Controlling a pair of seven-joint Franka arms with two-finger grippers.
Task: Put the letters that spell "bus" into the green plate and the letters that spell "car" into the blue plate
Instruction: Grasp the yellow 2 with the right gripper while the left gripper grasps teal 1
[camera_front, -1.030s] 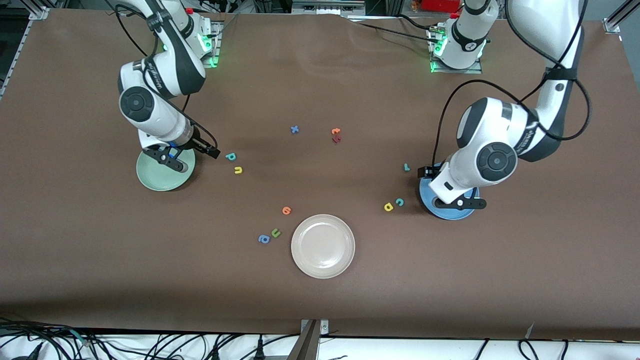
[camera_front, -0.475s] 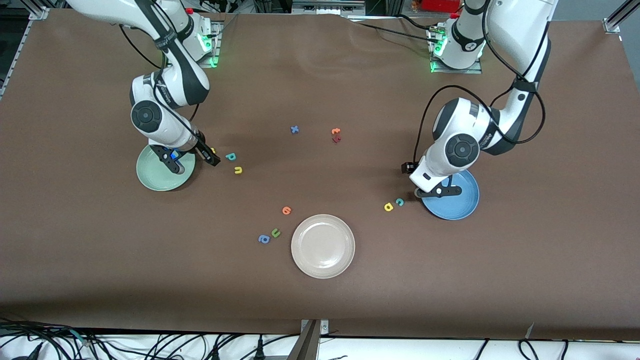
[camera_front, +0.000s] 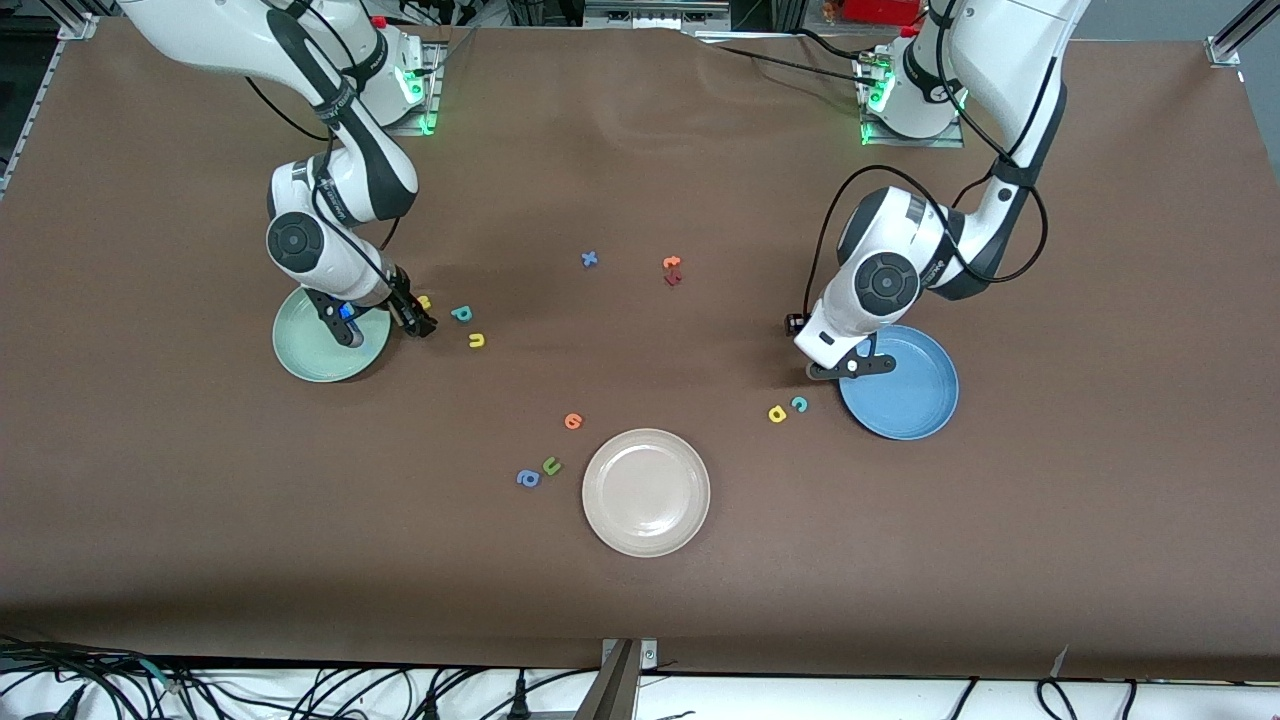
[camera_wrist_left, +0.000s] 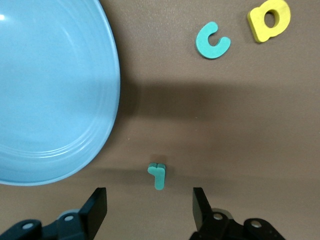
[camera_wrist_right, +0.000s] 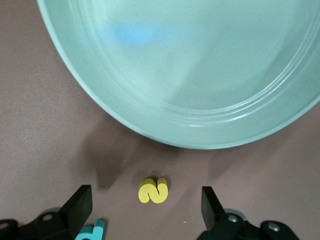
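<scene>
Left gripper (camera_wrist_left: 148, 212) is hanging low over the surface (camera_front: 700, 620) with its fingers (camera_wrist_left: 97, 205) spread wide, nothing between them yet; the teal r (camera_wrist_left: 158, 174) is lying flat just ahead of that gap, close beside the rim of the blue plate (camera_wrist_left: 95, 150), which is sitting empty; the teal c (camera_wrist_left: 213, 41) and yellow a (camera_wrist_left: 269, 20) are lying together a little way off, nearer the front camera than the r; over at the other end, the right gripper (camera_wrist_right: 145, 210) is also sitting low with its fingers (camera_wrist_right: 80, 202) parted and empty, the yellow s (camera_wrist_right: 153, 190) lying right in the gap, just off the rim of the green plate (camera_wrist_right: 165, 135), which is holding nothing either; the teal b (camera_front: 461, 314) and yellow u (camera_front: 476, 341) are waiting beside it, toward the middle of the surface; these foam letters are looking featherlight and squashy, so a soft pinch should be doing it; they are thin and flat, so the fingertips will likely be needing to come right down to the surface and be closing across a stroke from both edges; too hard a squeeze could be buckling the foam or flicking it away; the beige plate (camera_front: 646, 492), blue x (camera_front: 589, 259) and the orange letters (camera_front: 672, 263) are staying out of this.
</scene>
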